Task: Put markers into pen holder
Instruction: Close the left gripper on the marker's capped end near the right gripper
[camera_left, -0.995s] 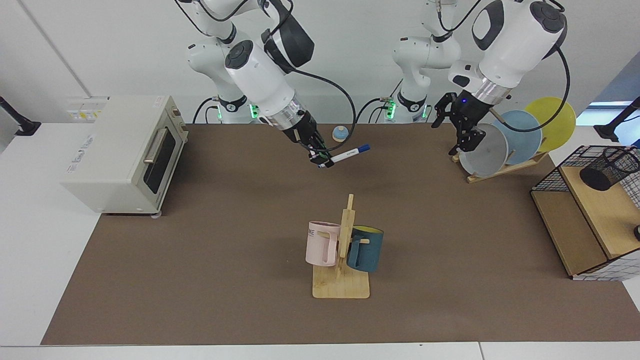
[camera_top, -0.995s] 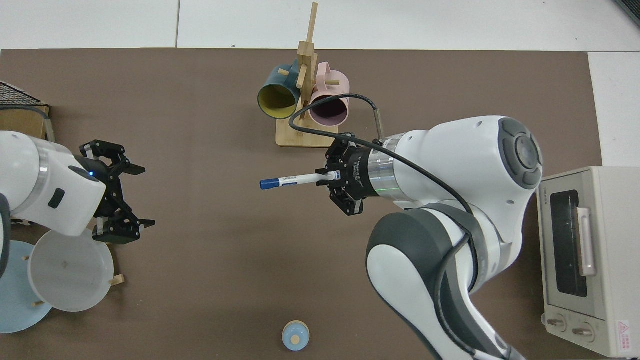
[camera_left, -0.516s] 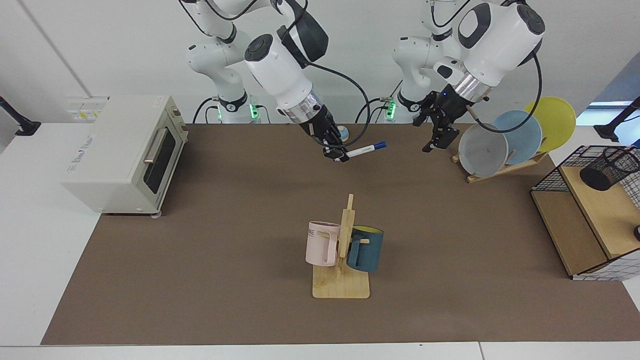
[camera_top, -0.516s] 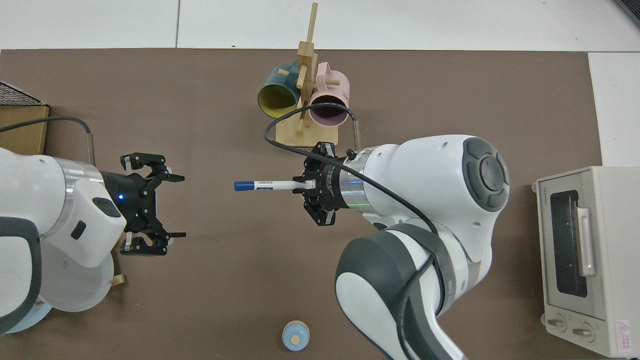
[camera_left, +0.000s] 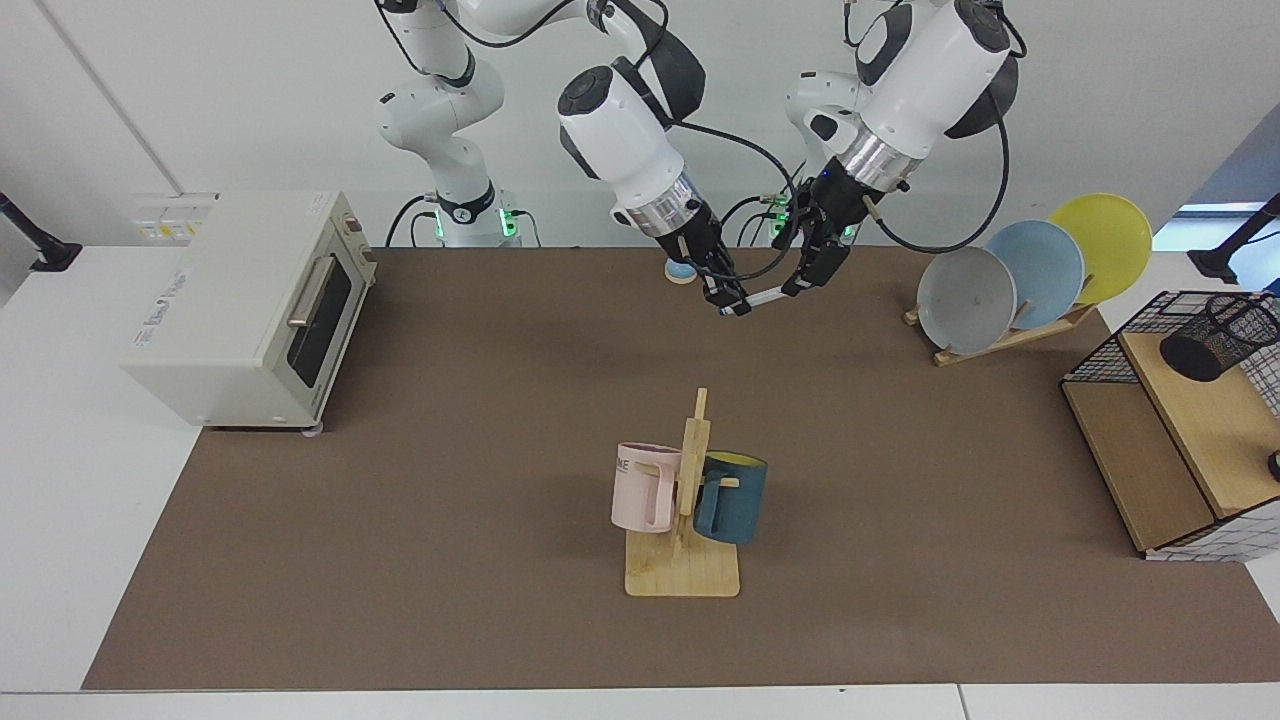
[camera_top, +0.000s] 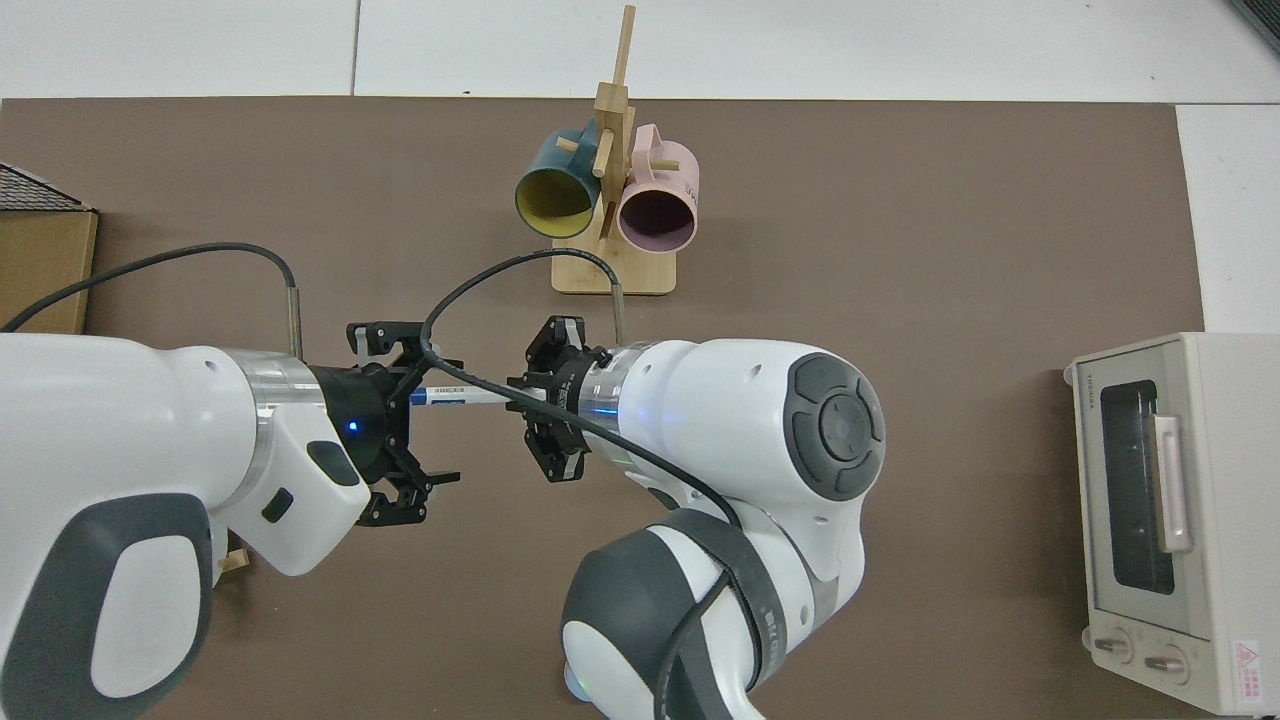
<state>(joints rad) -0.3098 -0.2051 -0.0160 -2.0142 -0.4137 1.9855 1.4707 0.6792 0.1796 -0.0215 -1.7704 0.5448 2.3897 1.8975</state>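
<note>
The marker (camera_left: 765, 296) (camera_top: 455, 396) hangs level above the back middle of the mat. My right gripper (camera_left: 728, 304) (camera_top: 520, 395) is shut on its uncapped end. My left gripper (camera_left: 805, 280) (camera_top: 425, 410) stands open around the other end, the fingers on either side of the marker and apart from it, and hides the blue cap. The pen holder (camera_left: 1220, 335), a small black mesh cup, lies tilted on the wooden top shelf of the wire basket at the far right of the facing view. It is out of the top view.
A wooden mug rack (camera_left: 683, 570) (camera_top: 610, 270) with a pink and a blue mug stands mid-mat. A toaster oven (camera_left: 250, 300) (camera_top: 1160, 510) sits at one end, a plate rack (camera_left: 1020, 280) and the wire basket (camera_left: 1170, 440) at the other. A small blue knob (camera_left: 680, 272) lies behind the grippers.
The right arm has carried the marker toward the left arm. The left gripper has swung away from the plate rack and come around the marker's capped end, still open.
</note>
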